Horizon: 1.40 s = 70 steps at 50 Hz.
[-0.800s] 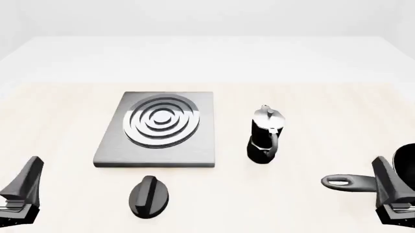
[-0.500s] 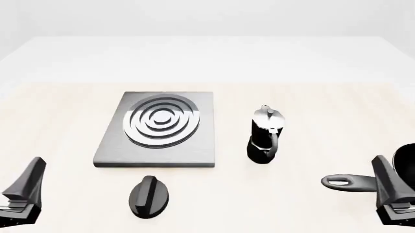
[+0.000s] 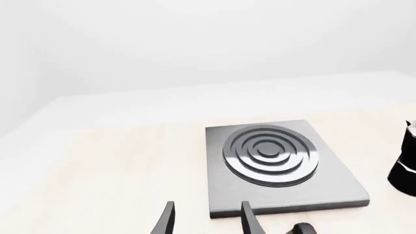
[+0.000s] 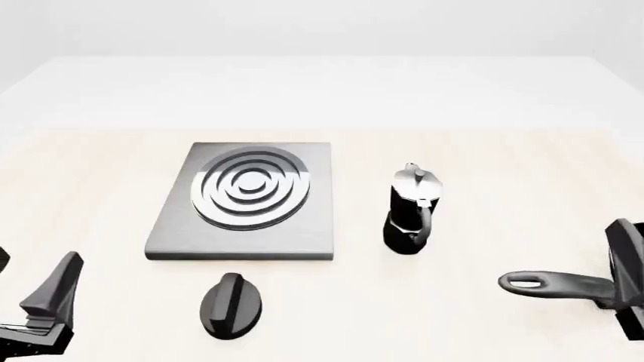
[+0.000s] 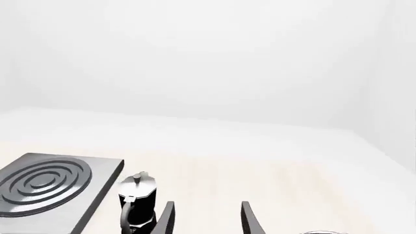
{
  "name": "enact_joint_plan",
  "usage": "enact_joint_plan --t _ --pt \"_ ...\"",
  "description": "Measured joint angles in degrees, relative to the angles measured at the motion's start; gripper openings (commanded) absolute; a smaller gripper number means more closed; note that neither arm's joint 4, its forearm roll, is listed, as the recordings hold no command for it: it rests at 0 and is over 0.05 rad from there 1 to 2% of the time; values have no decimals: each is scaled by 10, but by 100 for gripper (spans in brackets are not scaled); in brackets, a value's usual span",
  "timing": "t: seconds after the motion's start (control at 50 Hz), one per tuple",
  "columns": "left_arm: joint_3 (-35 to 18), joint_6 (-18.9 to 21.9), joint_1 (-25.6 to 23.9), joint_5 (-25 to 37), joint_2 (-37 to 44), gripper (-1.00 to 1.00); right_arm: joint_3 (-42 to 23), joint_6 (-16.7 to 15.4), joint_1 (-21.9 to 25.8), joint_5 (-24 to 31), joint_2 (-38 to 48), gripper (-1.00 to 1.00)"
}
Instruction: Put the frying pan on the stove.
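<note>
Only the frying pan's long dark handle [image 4: 559, 285], with the hole at its end, shows in the front view, at the near right of the table; its bowl lies behind my right gripper [image 4: 626, 253] at the picture's right edge. The stove [image 4: 241, 200] is a grey slab with silver rings, left of centre, and also shows as the stove [image 3: 273, 165] and the stove [image 5: 46, 185]. My left gripper [image 4: 59, 286] hovers near the front left corner. In the wrist views, the left gripper [image 3: 206, 222] and right gripper [image 5: 206, 222] each show two fingers apart with nothing between them.
A black-and-silver moka pot [image 4: 412, 207] stands upright between the stove and the pan handle; it appears again as the moka pot [image 5: 138, 202]. A black oval knob [image 4: 231, 304] lies in front of the stove.
My right gripper has shifted right toward the picture's edge, uncovering more of the pan handle. The left gripper has moved slightly right and lower. The objects have not moved.
</note>
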Motion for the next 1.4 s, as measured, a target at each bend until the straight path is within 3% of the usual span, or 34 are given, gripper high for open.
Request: enact_joint_plan --t 0.32,0.74,0.98,1.16,1.4 --pt "0 0 -3 -9 16 100 -173 -2 8 139 0 100" --pt "0 0 -3 -35 51 100 -463 -10 17 411 0 100" --pt "0 -1 -5 -34 52 100 -592 -7 25 551 0 100" --pt "0 -2 -8 -28 48 100 -646 -2 31 617 0 100" --pt "0 -2 -16 -5 26 100 -670 5 38 649 0 100"
